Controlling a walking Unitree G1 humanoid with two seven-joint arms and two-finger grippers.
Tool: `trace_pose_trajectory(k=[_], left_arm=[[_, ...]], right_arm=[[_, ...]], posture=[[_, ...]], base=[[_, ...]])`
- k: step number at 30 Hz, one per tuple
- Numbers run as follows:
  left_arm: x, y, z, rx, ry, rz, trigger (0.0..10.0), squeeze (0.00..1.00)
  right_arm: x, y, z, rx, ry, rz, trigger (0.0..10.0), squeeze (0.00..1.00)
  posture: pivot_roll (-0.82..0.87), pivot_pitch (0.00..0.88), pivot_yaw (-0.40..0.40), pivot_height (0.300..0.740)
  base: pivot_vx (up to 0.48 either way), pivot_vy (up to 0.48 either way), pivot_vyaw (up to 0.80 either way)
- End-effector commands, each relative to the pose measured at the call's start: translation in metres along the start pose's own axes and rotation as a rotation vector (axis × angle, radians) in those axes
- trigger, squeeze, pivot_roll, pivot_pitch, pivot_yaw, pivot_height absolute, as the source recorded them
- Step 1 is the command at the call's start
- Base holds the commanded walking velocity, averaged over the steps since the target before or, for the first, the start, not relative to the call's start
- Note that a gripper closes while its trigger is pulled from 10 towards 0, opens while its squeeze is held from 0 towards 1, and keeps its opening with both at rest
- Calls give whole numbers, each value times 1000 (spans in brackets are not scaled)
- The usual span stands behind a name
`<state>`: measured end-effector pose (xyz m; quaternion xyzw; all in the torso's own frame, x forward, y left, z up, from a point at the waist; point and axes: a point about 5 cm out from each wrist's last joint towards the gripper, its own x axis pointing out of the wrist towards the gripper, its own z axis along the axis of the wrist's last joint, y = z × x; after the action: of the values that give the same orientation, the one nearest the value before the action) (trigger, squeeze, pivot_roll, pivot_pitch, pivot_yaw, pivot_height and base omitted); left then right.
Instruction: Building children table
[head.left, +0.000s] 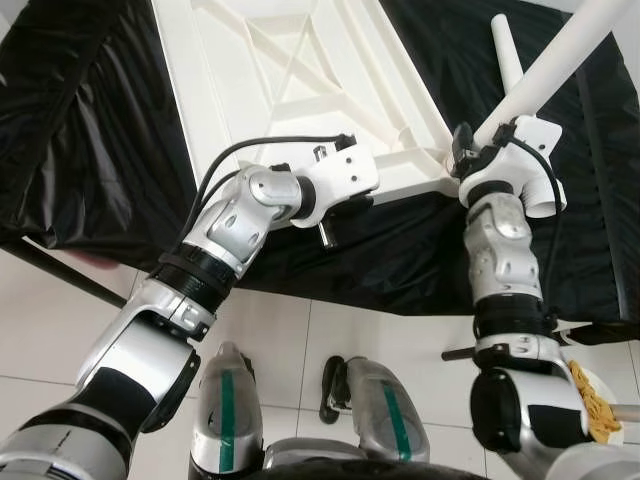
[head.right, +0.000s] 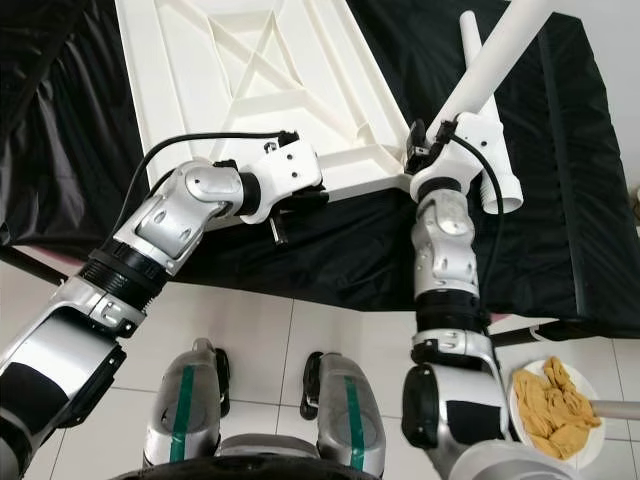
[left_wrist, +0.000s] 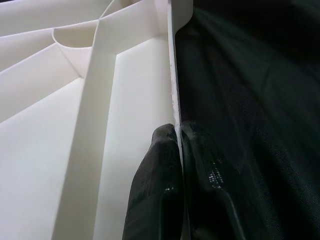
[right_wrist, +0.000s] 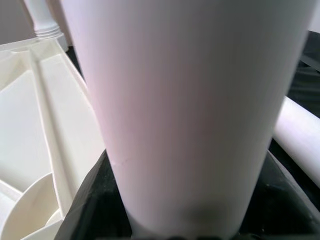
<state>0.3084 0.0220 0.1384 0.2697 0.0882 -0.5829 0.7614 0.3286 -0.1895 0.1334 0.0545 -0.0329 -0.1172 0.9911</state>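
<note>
Left tool (left_wrist: 177, 165) on tabletop (head.left: 300, 70) edge — right tool (head.left: 470, 150) round leg (head.left: 560, 60)

White tabletop (head.left: 300, 90) upside down, ribbed; white leg (head.left: 560, 65) tilted at corner.

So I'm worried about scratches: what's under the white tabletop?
A black cloth lies under the upturned tabletop. Whatever supports the cloth is covered.
</note>
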Motion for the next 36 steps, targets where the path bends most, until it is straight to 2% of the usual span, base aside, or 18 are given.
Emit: trace_pose_trajectory(k=[1, 3, 8, 14, 15, 16, 17, 27, 32, 33, 36], left_arm=[[6, -6, 6, 18, -18, -35, 10000, 0], [6, -7, 6, 19, -19, -35, 10000, 0], [7, -8, 6, 19, -20, -37, 10000, 0], [7, -8, 6, 18, -21, -38, 10000, 0], [7, -8, 6, 17, -20, -37, 10000, 0], [7, -8, 6, 16, -19, -37, 10000, 0], [7, -8, 5, 16, -19, -36, 10000, 0], [6, -8, 5, 12, -19, -33, 10000, 0], [5, -7, 5, 9, -18, -28, 10000, 0], [5, -7, 5, 8, -19, -28, 10000, 0], [5, -7, 5, 7, -20, -27, 10000, 0]], right_arm=[[-3, 2, 2, 3, -9, -57, 10000, 0], [-5, 6, 0, 23, -3, -130, 10000, 0], [-7, 15, 1, 28, 6, -150, 10000, 0], [-7, 12, 4, 24, 13, -171, 10000, 0], [-7, 10, 4, 22, 13, -177, 10000, 51], [-6, 9, 4, 25, 13, -176, 10000, 906], [-6, 9, 4, 28, 14, -169, 10000, 1000], [-5, 5, 7, 39, -5, -103, 10000, 1000], [-3, -4, 5, -10, -11, 5, 10000, 1000], [-2, -7, 4, -12, -7, 83, 10000, 0], [-2, -10, 4, -7, -6, 152, 10000, 0]], posture=[[81, 12, -84, 740], [80, 8, -85, 740], [83, 3, -89, 740], [84, 4, -89, 740], [83, 5, -89, 740], [83, 5, -89, 740], [82, 6, -88, 740], [82, 15, -88, 740], [79, 21, -87, 740], [79, 26, -83, 740], [78, 26, -82, 740]], base=[[0, 0, 0], [0, 0, 0], [0, 0, 0], [0, 0, 0], [0, 0, 0], [0, 0, 0], [0, 0, 0], [0, 0, 0], [0, 0, 0], [0, 0, 0], [0, 0, 0]])
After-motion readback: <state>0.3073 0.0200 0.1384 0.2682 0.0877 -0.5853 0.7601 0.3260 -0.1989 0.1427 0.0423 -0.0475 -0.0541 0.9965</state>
